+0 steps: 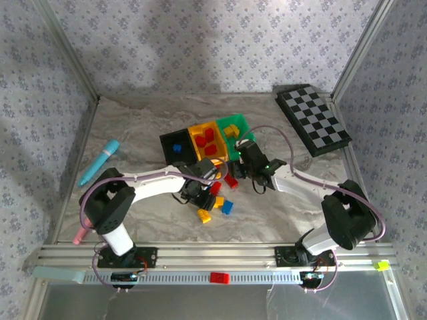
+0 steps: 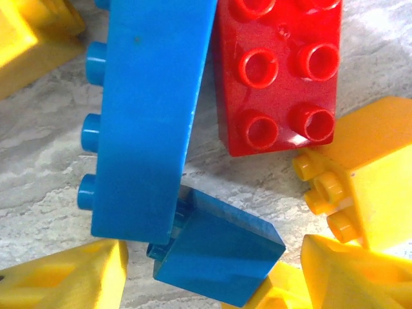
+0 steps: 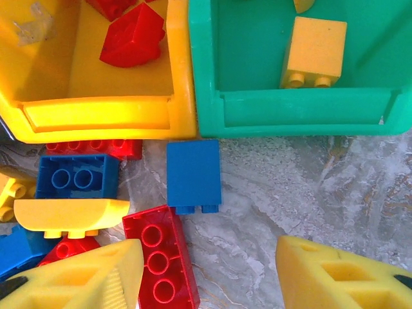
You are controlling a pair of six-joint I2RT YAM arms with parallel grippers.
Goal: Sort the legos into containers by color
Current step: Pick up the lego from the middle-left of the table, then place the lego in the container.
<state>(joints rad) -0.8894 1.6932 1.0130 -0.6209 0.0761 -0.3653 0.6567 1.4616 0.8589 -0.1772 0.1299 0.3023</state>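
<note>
Quick rundown for you, with everything placed off the yellow bin [image 3: 96, 116]. There are three bins in a row: the black bin [image 1: 164, 143] touches its left side and the green bin [image 3: 290, 109] touches its right.

Counts inside:
- The black bin holds one blue brick [image 1: 177, 148].
- The yellow bin holds three red bricks [image 1: 209, 133], going by the top camera.
- The green bin holds one yellow brick [image 3: 313, 51] lying flat, plus a yellow sliver at the frame edge that I can't make out.

The loose pile sits on the table just in front of the yellow bin. From the right wrist camera I count three loose blue bricks [image 3: 193, 175], three loose red bricks [image 3: 161, 261] and two loose yellow bricks [image 3: 71, 215].

Your left gripper [image 2: 212, 283] is low over that pile with its fingers spread wide. A small blue brick [image 2: 215, 254] lies between them and touches neither. A long blue brick [image 2: 151, 116] and a studs-up red brick [image 2: 277, 71] lie just beyond it.

Your right gripper [image 3: 209, 277] sits in front of where the yellow and green bins meet, fingers wide apart over the table.

The checkerboard [image 1: 313, 120] is well off to the right and the cyan marker [image 1: 100, 162] well off to the left.
</note>
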